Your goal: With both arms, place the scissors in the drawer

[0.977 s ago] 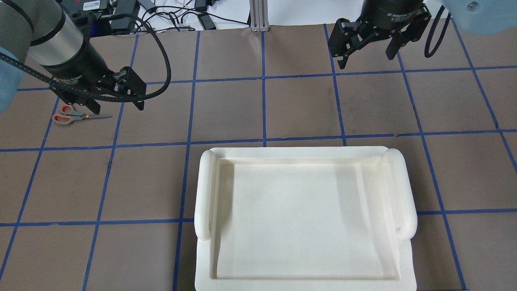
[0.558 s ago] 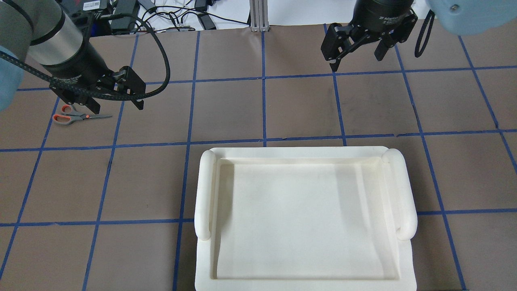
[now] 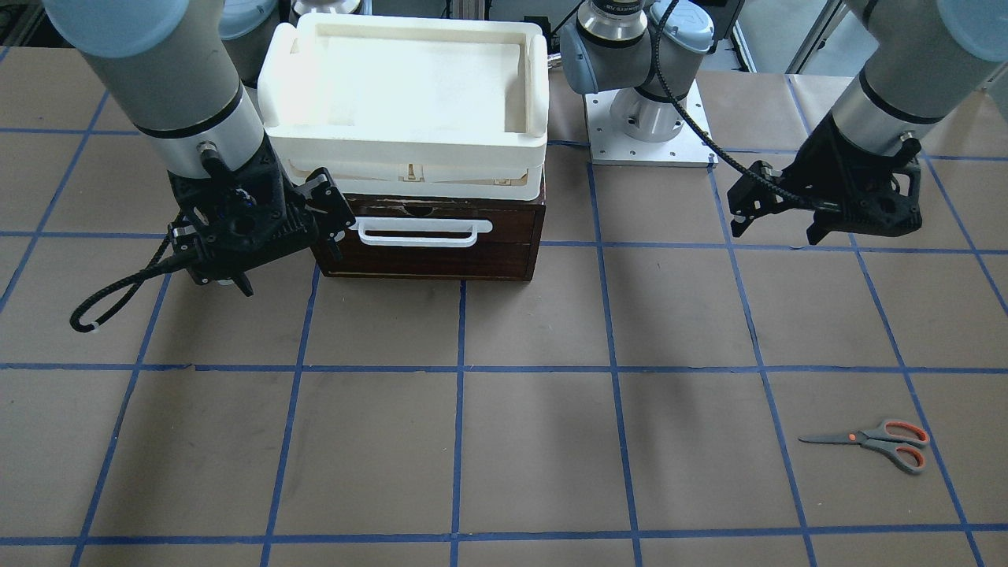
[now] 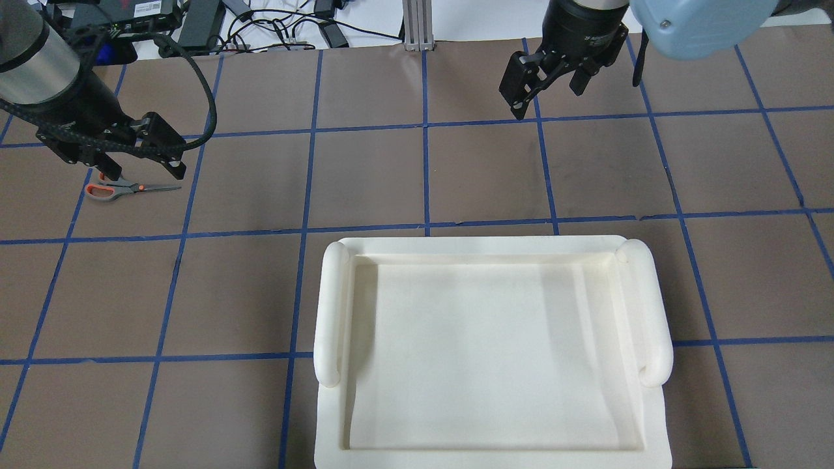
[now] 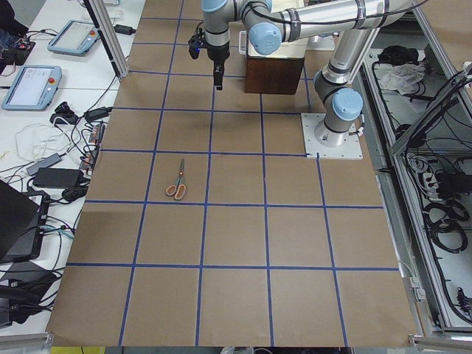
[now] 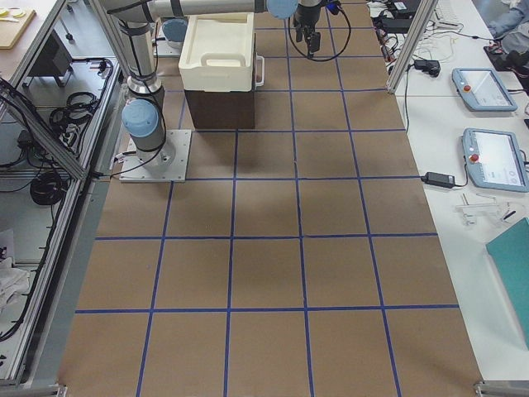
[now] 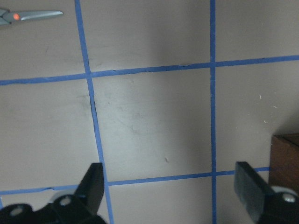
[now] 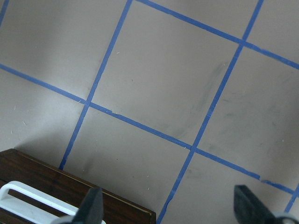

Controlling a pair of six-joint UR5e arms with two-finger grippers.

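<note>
1. The scissors (image 4: 127, 189) lie flat on the tabletop (image 4: 456, 176). They are well below the left jaws and farther still from the right jaws, so the left arm (image 4: 39, 65) is plainly the nearer one.
2. The left jaws hang above the tabletop, spread wide and holding nothing. In the overhead view the scissors span the gap between the two fingers, just beyond the tips. In the left wrist view only the blades (image 7: 35, 15) show, far ahead of the jaws and off to one side.
3. The scissors' long axis runs about parallel to the line from one left finger to the other. The handles point outward, away from the right jaws, and the tips point toward them.
4. To close across the narrow width, the left wrist would likely need about a quarter turn, a shift over the scissors and then a descent.
5. The right arm (image 3: 173, 87) holds its jaws spread and empty too, out in front of the drawer (image 3: 429, 260). Both fingers are well above the white handle (image 3: 425, 231), and the handle is not between the fingers.
6. The drawer appears shut beneath the cream tray (image 3: 409, 146). The task looks barely begun. The right jaws are still too high to pull the handle, and the left jaws are still too high to fetch the scissors.
</note>
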